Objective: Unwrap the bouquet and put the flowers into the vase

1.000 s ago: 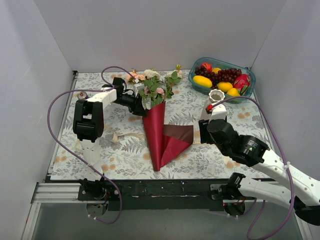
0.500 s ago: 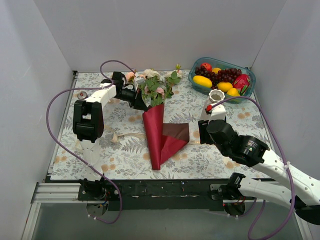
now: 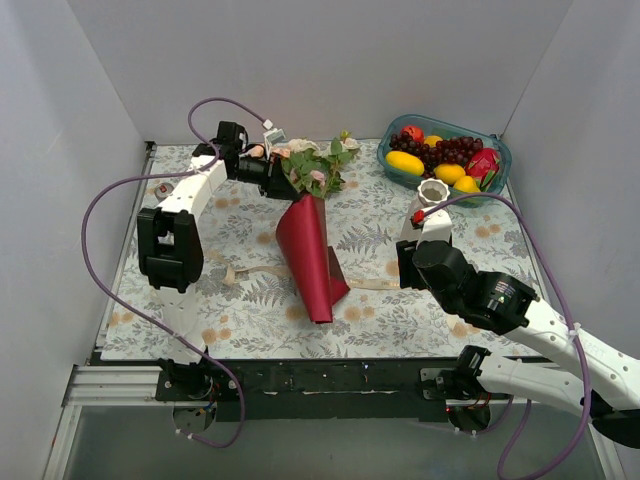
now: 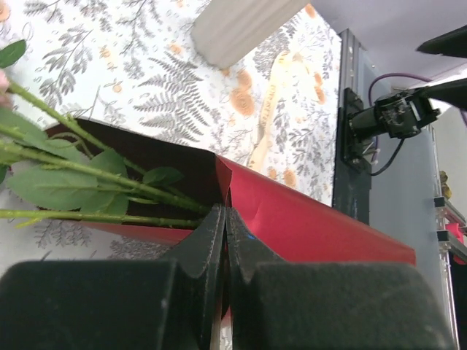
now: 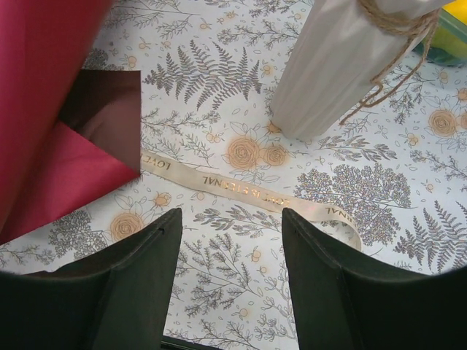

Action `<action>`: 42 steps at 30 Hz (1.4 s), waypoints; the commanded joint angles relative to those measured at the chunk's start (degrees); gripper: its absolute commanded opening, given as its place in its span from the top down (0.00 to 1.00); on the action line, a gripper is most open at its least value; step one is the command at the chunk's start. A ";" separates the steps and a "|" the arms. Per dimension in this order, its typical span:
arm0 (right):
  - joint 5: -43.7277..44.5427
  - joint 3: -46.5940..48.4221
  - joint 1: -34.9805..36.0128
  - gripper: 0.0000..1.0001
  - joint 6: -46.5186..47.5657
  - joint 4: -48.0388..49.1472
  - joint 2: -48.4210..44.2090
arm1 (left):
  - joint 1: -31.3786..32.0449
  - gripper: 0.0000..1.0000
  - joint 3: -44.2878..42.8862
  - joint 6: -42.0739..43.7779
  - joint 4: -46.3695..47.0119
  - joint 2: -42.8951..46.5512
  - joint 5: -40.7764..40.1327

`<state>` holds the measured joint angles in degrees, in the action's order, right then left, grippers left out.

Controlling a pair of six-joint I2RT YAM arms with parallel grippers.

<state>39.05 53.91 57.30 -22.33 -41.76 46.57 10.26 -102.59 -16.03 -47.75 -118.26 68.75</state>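
wrapping of flowers in paper is judged to be the step in hand. the left end effector [image 4: 224,215] is pressed together at the mouth of the bouquet [image 3: 305,250], where the stems [image 4: 95,173] cross the edge of the red paper [image 4: 314,222]. whether the pads bite paper, a stem or both cannot be told. below this end effector the paper cone slants down, with its tip resting on the desk [image 3: 240,310]. the flowers [image 3: 318,165] fan out just beyond the fingertips.

the right end effector [image 5: 230,215] is spread and carries nothing. it hovers over the cream ribbon [image 5: 241,191], which lies loose and flat directly beneath it. the vase [image 5: 328,65] stands upright just ahead of it and to its right, well apart from the left end effector.

recommended procedure:
1. confirm what the left pinch holds. if only paper is gripped, the stems may slide out and scatter.
2. bring the right end effector to the lower part of the cone, close on paper alone, and pin it low against the desk.
3. keep the stems along the cone axis, not across it, so that leaves do not snag on the paper edge.
4. gather the stems as one bundle before approaching the vase. its mouth looks narrow, and a sideways push could tip it.
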 commanded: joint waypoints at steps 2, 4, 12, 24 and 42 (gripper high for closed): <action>1.56 1.20 0.53 0.36 -1.05 1.94 -0.86 | 2.21 0.91 -1.57 -6.80 4.06 9.88 2.80; 1.56 1.02 0.62 0.36 -1.40 1.68 -1.04 | 2.66 0.84 -0.87 -7.52 5.20 11.29 0.78; 2.08 0.32 1.50 0.32 -2.63 -0.08 -1.13 | 3.19 0.42 4.66 -6.38 6.61 13.84 -15.04; 3.84 1.99 4.14 0.31 -2.99 -2.27 0.10 | -1.20 0.40 20.49 11.36 -1.02 15.00 -13.12; 5.95 4.09 6.42 0.31 -3.60 -2.80 2.83 | -5.08 0.41 19.44 28.95 -16.50 8.66 -2.40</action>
<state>43.31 54.70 63.16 -25.32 -45.17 49.01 4.40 -83.77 10.22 -64.18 -112.62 63.18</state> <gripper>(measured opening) 0.686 0.587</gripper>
